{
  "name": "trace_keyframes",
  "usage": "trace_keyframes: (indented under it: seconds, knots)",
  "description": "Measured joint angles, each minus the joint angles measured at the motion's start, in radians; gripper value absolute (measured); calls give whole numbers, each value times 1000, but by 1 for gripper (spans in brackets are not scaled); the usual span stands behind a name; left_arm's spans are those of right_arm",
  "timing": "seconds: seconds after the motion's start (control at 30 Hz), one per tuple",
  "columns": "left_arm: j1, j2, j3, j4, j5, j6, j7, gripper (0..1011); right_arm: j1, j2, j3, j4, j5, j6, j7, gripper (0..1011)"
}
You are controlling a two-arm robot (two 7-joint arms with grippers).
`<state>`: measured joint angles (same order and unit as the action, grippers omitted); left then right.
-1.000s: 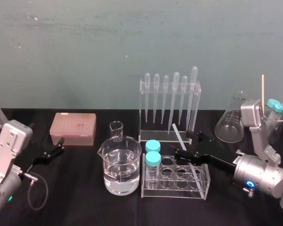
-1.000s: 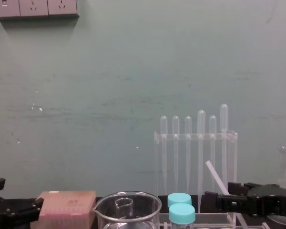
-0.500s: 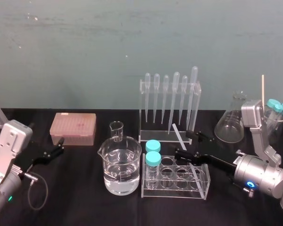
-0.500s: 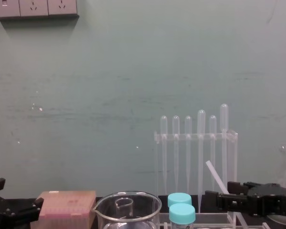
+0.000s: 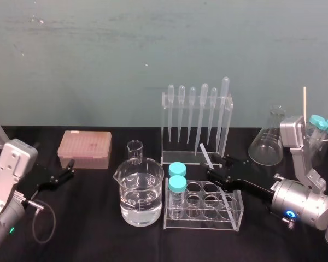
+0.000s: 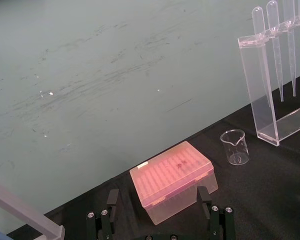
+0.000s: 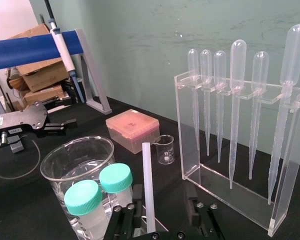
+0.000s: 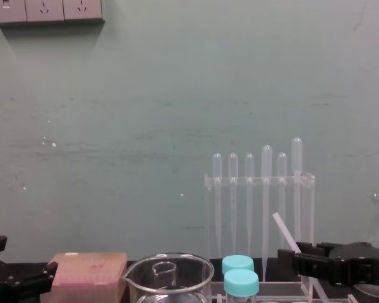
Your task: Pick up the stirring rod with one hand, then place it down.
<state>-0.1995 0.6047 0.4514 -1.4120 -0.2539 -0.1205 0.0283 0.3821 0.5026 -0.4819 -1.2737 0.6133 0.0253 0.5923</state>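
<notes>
I can read no text, number or brand on any of my feeds. The pink tip box (image 6: 172, 172) has a few small dark marks on its lid. A white sticker (image 7: 0, 122) on the grey housing behind the left gripper (image 7: 65, 125) carries print, as do the labels on the cardboard boxes (image 7: 37, 82) stacked in the room beyond. All of it is too small for me to make out.
</notes>
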Motion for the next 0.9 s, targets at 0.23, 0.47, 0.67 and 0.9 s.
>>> trace_keyframes:
  seconds: [0.23,0.47,0.67,0.9]
  knots:
    - [0,0,0,0,0,0,0,1000,0,0,0,-1,0,-1,0,321]
    - [0,0,0,0,0,0,0,1000,0,0,0,-1,0,-1,0,127]
    - [0,0,0,0,0,0,0,1000,0,0,0,-1,0,-1,0,72]
    - [0,0,0,0,0,0,0,1000,-1,0,0,-1,-1,-1,0,72]
